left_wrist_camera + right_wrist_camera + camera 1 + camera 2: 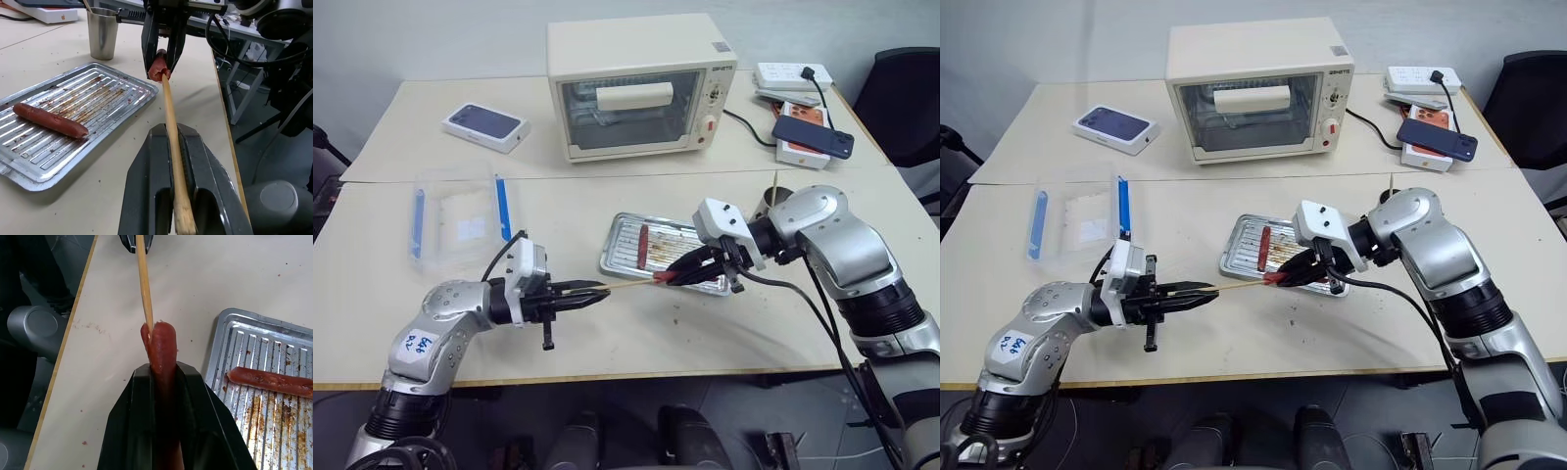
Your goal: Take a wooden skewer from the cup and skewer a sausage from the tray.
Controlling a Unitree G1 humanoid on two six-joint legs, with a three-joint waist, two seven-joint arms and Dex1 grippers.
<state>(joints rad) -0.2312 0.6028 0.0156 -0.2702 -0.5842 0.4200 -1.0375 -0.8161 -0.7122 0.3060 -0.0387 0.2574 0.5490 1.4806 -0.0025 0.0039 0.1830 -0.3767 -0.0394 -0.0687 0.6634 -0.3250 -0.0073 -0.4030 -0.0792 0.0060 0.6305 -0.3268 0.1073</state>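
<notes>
My left gripper (599,293) is shut on the wooden skewer (171,122), which it holds level and pointing right. The skewer's tip meets the end of the sausage (161,345), where the skin looks split. My right gripper (677,275) is shut on that reddish sausage and holds it just above the tray's near edge. The tray (622,257) lies in the middle of the table with a second sausage (643,243) on its ribbed floor. The metal cup (102,32) stands behind the tray with another stick in it, partly hidden by my right arm in the eye views.
A cream toaster oven (641,88) stands at the back centre. A clear plastic box with blue clips (460,215) sits at the left. A phone box (486,125) lies at the back left, and boxes and a power strip (803,132) at the back right.
</notes>
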